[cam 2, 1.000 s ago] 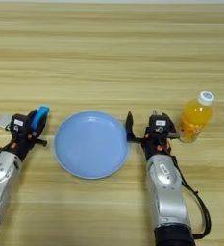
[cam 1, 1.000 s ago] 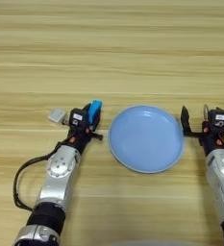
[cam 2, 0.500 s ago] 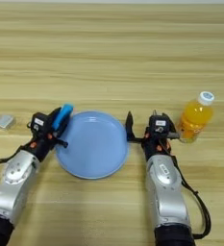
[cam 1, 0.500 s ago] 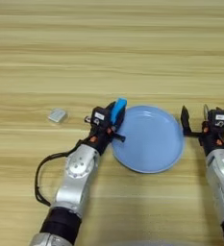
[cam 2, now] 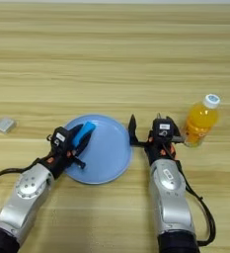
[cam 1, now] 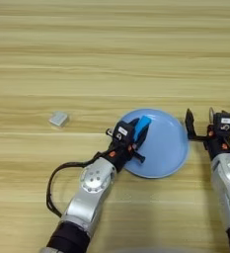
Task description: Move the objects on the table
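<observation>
A: What takes up most of the scene?

B: The light wooden worktop (cam 1: 111, 54). At its middle lies the round light-blue plate (cam 2: 109, 158), which I'll measure everything from.

A: And the arms?

B: The left claw (cam 1: 136, 136) reaches in over the plate's left rim, its black fingers closed around the small flat blue bar (cam 1: 142, 124). The bar is tilted above the plate's left part; I cannot tell whether it touches the plate. The right claw (cam 2: 145, 129) sits just beside the plate's right rim, its fingers spread wide with nothing between them.

A: The other objects?

B: The bottle of orange drink (cam 2: 201, 122), white-capped, stands upright to the right of the plate, just past the right claw. The tiny grey-silver block (cam 1: 58, 119) lies well to the plate's left, by itself.
</observation>
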You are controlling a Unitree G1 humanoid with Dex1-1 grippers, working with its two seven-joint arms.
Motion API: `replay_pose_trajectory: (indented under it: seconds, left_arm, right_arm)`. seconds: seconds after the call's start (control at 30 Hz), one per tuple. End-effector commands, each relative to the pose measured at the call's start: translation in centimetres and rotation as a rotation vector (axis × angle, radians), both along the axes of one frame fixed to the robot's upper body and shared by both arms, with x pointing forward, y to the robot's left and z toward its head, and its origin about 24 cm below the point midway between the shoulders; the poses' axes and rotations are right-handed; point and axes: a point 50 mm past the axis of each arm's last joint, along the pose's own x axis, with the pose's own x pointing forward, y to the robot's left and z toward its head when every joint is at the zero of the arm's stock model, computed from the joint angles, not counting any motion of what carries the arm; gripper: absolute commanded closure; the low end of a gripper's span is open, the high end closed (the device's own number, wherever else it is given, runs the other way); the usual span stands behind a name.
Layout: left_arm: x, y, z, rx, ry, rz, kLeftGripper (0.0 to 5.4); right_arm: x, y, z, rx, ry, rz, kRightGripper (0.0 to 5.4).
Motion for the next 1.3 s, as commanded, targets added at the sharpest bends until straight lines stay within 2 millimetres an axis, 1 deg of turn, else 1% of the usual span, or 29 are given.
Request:
replay_pose_trajectory:
  seconds: [0.03, 0.4, 0.6, 0.67, 0.7, 0.73, 0.77, 0.8, 1.1, 1.2, 1.27, 1.3]
  left_arm:
    - [0.1, -1.5, 0.1, -0.016, 0.016, -0.021, 4.1]
    - [0.1, -1.7, -0.8, 0.015, 0.037, -0.028, 4.1]
    - [0.1, -1.9, -0.8, 0.027, 0.033, -0.031, 4.1]
    - [0.1, -1.8, -0.8, 0.03, 0.032, -0.026, 3.71]
    - [0.1, -1.8, -0.8, 0.032, 0.032, -0.024, 3.71]
    - [0.1, -1.8, -0.8, 0.032, 0.032, -0.022, 3.51]
    - [0.1, -1.8, -0.8, 0.033, 0.032, -0.022, 3.45]
    - [0.1, -1.8, -0.8, 0.033, 0.031, -0.021, 3.16]
    - [0.2, -1.5, -0.6, 0.026, 0.018, -0.006, 2.18]
    - [0.2, -1.4, -0.3, 0.006, 0.001, 0.005, 1.89]
    - [0.3, -1.3, 0.1, -0.007, -0.015, 0.011, 1.6]
    - [0.3, -1.2, 0.2, -0.011, -0.023, 0.014, 1.55]
  right_arm:
    - [0.1, 0.0, 0.1, 0.005, -0.004, -0.011, 0.0]
    - [0.0, 0.0, 0.2, 0.005, -0.004, -0.012, 0.0]
    - [0.0, 0.0, 0.2, 0.005, -0.004, -0.013, 0.0]
    - [0.0, 0.0, 0.1, 0.005, -0.004, -0.013, 0.0]
    - [0.0, 0.0, 0.1, 0.005, -0.004, -0.013, 0.0]
    - [0.0, 0.0, 0.1, 0.005, -0.003, -0.013, 0.0]
    - [0.0, 0.0, 0.1, 0.006, -0.003, -0.013, 0.0]
    - [0.0, 0.0, 0.1, 0.006, -0.003, -0.013, 0.0]
    - [-0.1, 0.1, 0.0, -0.001, -0.001, -0.011, 0.0]
    - [-0.1, 0.2, 0.1, -0.01, -0.003, -0.005, 0.0]
    - [-0.1, 0.2, 0.1, -0.011, -0.004, -0.004, 0.0]
    - [-0.2, 0.2, 0.1, -0.011, -0.005, -0.005, 0.0]
